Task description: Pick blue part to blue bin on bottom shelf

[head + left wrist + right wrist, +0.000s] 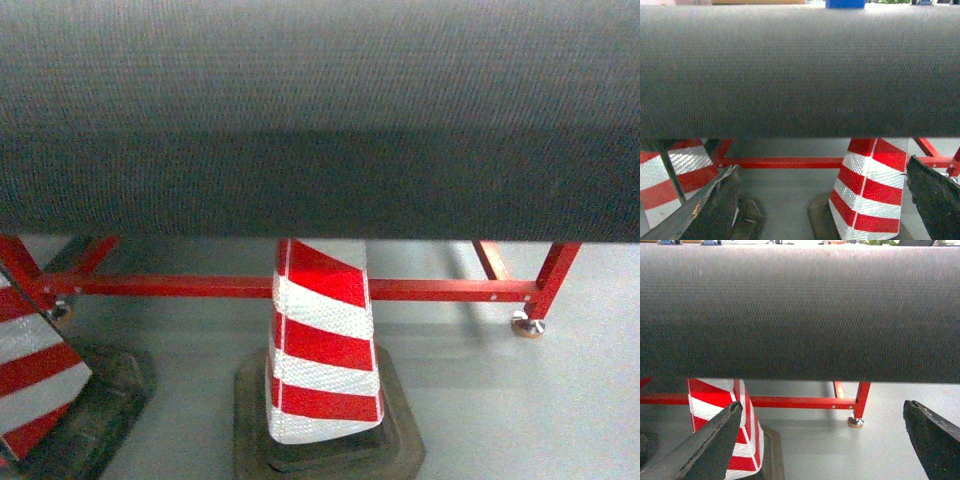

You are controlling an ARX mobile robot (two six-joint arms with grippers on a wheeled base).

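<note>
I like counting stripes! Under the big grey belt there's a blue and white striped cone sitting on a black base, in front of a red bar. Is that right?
Not quite. The cone is red and white striped, not blue and white. The head view shows it clearly. The rest holds: it sits on a black base under the grey belt, in front of the red bar.

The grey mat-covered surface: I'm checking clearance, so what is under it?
Under the grey mat-covered surface stand a red frame with a levelling foot and red-white cones. The mat covers everything higher up.
</note>
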